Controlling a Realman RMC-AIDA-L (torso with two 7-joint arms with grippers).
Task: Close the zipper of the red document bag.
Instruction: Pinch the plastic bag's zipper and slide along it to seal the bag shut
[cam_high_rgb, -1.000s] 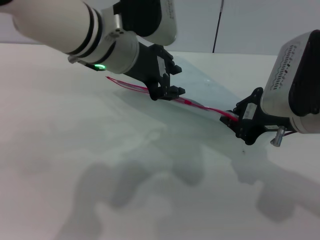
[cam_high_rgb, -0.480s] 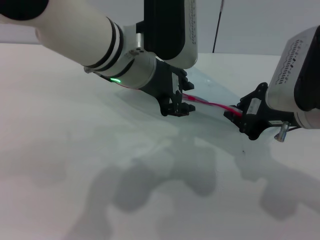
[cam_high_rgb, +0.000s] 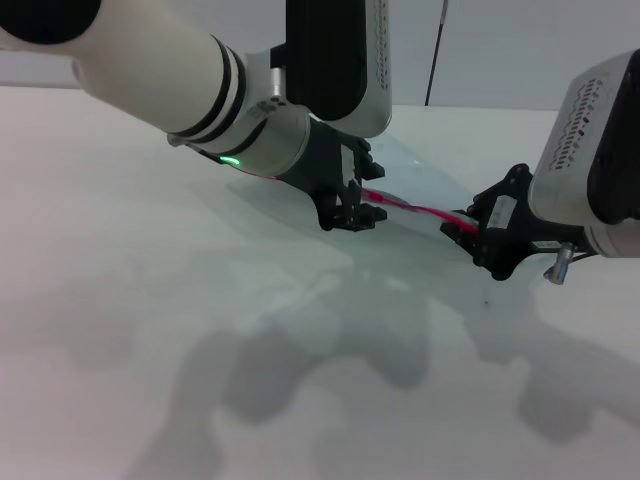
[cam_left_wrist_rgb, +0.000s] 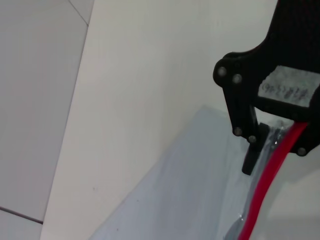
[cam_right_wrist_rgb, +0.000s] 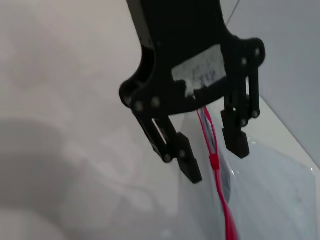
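1. The red document bag (cam_high_rgb: 415, 180), a flat translucent blue-grey pouch, lies on the pale surface (cam_high_rgb: 150, 300) between the two arms; its zipper (cam_high_rgb: 425, 211) runs as a thin red strip along the near long edge, lifted and bowed between the two grippers.

2. The left gripper (cam_high_rgb: 352, 212) sits on the zipper partway along its length; in the right wrist view its fingers (cam_right_wrist_rgb: 186, 161) stand apart with the red strip passing down between them, so it reads as open around the strip and not clamped on it; whether a finger touches the slider cannot be told.

3. The right gripper (cam_high_rgb: 476, 228) is at the strip's right-hand end, well above the surface; in the left wrist view the red strip disappears into its black fingers (cam_left_wrist_rgb: 249, 159), and it looks closed on the zipper's end, pinning that corner.

4. Judged step: the pull itself; one arm anchors the end while the other works the slider along the track; a short red stretch shows between the two grippers, so the run looks well along but not finished.

5. The slider is too small to pick out with certainty; a small red tab (cam_right_wrist_rgb: 214, 161) on the strip between the left gripper's fingers may be it.

6. The next move calls for a firm pinch on that tab, then a steady draw along the line of the strip with the anchoring end kept taut; pulling off-line would likely buckle the thin pouch or jam the track.
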